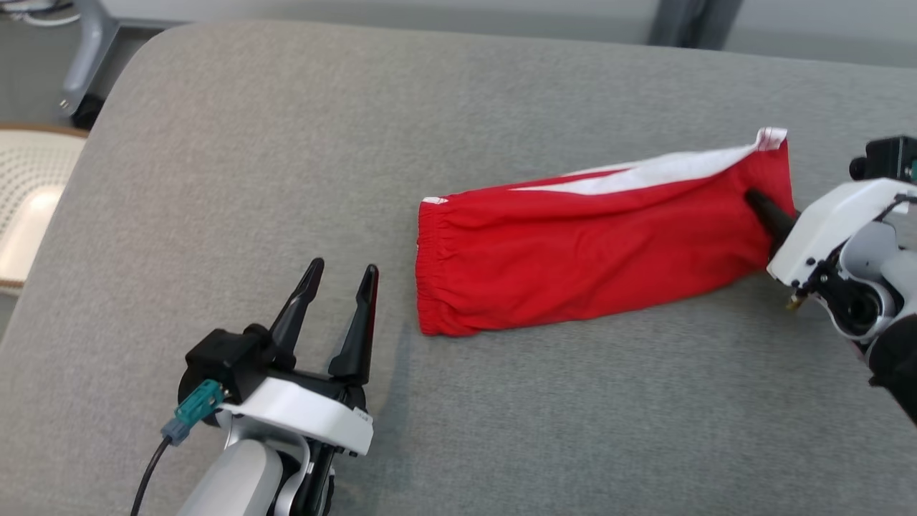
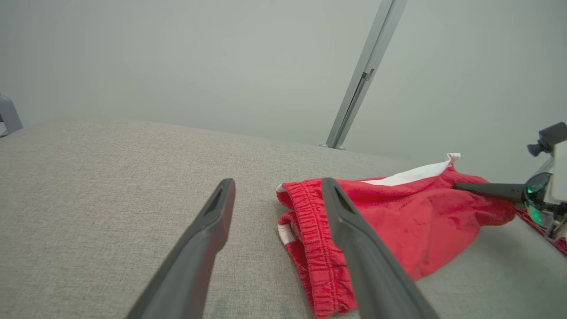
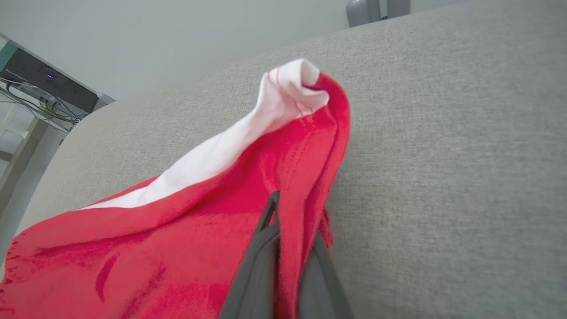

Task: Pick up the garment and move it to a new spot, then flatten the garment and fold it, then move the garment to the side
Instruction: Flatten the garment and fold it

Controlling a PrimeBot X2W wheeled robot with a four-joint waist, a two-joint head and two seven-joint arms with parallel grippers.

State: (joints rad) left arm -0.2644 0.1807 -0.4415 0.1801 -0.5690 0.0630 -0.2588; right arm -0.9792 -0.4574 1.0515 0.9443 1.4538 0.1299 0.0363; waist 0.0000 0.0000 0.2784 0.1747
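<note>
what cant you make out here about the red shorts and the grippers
- Right wrist view: one fingertip of the right gripper is buried in a fold of the red shorts, so the number of layers pinched is hidden.
- Head view: the shorts' underside, covered by their top layer.
- Left wrist view: part of the waistband, behind a finger of the left gripper.
- Head view: the right arm, cut off by the right edge.

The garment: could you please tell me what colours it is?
The garment is red with a white stripe along one edge, clearest in the head view.
</note>
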